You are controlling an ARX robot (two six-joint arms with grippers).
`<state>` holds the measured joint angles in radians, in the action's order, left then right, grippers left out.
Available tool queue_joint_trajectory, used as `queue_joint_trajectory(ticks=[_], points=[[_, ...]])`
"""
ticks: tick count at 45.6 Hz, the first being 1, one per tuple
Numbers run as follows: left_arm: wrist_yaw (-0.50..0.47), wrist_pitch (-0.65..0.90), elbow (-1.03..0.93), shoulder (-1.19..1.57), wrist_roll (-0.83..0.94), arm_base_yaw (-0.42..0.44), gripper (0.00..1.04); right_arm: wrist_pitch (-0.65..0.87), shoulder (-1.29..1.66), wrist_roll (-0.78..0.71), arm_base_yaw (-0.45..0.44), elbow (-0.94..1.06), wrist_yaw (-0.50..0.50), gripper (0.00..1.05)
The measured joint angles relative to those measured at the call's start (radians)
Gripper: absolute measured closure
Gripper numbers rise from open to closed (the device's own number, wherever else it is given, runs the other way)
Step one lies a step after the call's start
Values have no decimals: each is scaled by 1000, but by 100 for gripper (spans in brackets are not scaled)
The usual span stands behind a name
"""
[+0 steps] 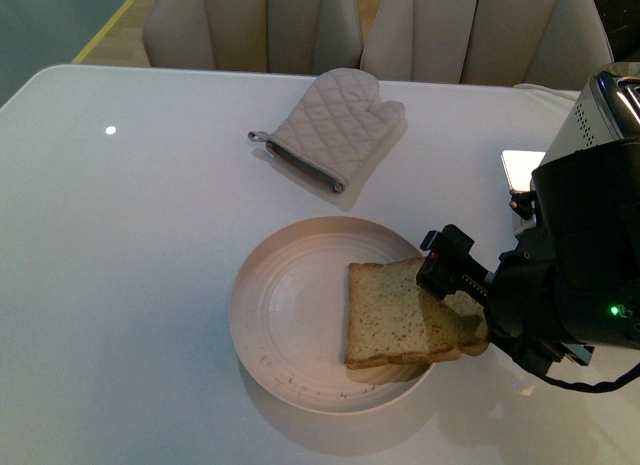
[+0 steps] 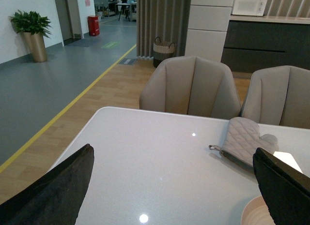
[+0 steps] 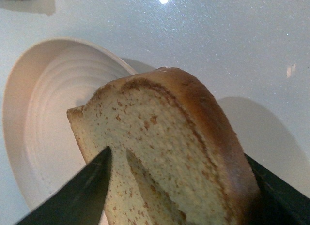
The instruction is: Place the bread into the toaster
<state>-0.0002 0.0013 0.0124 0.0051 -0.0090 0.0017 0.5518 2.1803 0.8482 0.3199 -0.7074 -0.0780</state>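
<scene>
White table (image 1: 120, 245) carried a cream plate (image 1: 255, 320); the right hand (image 1: 450, 287) gripped the bread (image 3: 164, 138) over its rim. Only the left wrist view showed the left hand (image 2: 174, 186), spread open. Right arm (image 1: 590, 255) half hid the toaster (image 1: 612, 100); oven mitt (image 1: 335, 125) lay beyond.

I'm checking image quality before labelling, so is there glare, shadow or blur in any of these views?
Front view: dim, a small light reflection on the table and a bright glare patch beside the toaster. Left wrist view: sharp, evenly lit, two small reflections on the table. Right wrist view: the bread is crisp, throwing a soft shadow, one glare spot.
</scene>
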Motion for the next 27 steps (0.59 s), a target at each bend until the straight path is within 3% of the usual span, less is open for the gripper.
queue_joint_trajectory(ticks=[7,16,23,27], points=[[0,0,0,0,0,0,7,39,-8,32,0,9,-25,53],[0,0,0,0,0,0,7,71,-76,76,-6,42,-64,88],[0,0,0,0,0,0,7,55,-172,76,-19,53,-68,101],[0,0,0,0,0,0,7,20,-249,59,-33,56,-54,101]])
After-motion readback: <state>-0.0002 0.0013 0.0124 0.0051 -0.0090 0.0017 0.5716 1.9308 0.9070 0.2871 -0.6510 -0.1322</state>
